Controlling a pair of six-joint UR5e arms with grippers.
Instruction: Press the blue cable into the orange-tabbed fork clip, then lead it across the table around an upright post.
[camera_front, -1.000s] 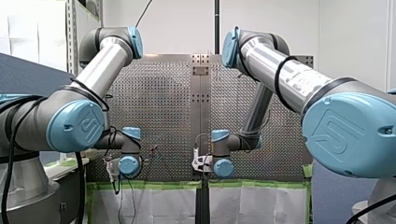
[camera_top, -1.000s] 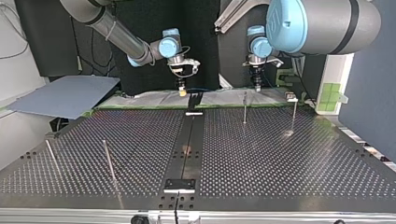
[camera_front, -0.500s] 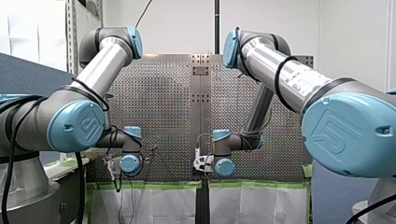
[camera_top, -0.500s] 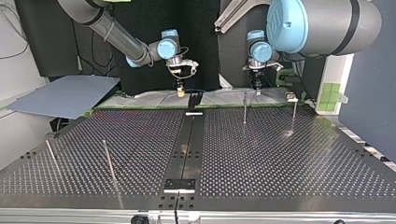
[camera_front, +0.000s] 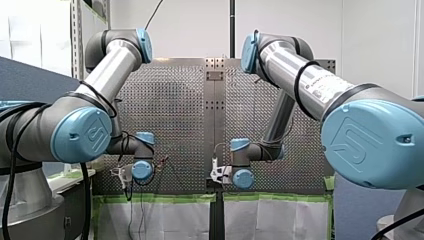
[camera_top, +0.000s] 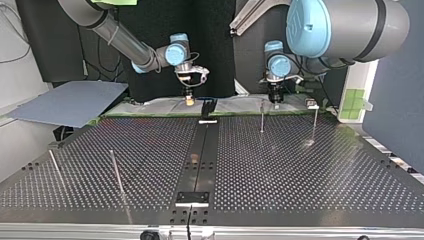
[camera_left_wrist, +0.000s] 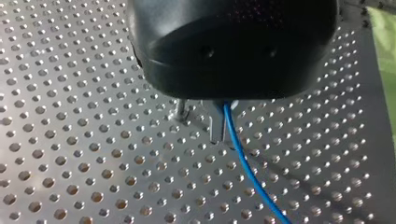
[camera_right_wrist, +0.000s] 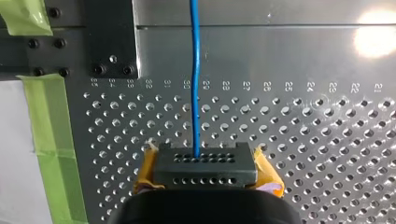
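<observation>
My right tool (camera_top: 189, 101), with yellow pads, hung just left of the black centre strip (camera_top: 201, 150) of the perforated metal surface (camera_top: 310, 175), at that strip's far end in the top view. It was closed upon the thin blue cable (camera_right_wrist: 196, 70), which ran straight out ahead of it. My left tool (camera_left_wrist: 219, 130), black with metal fingers, hung well to the strip's right, its fingers drawn together on the same cable, which trailed away low over the surface.
</observation>
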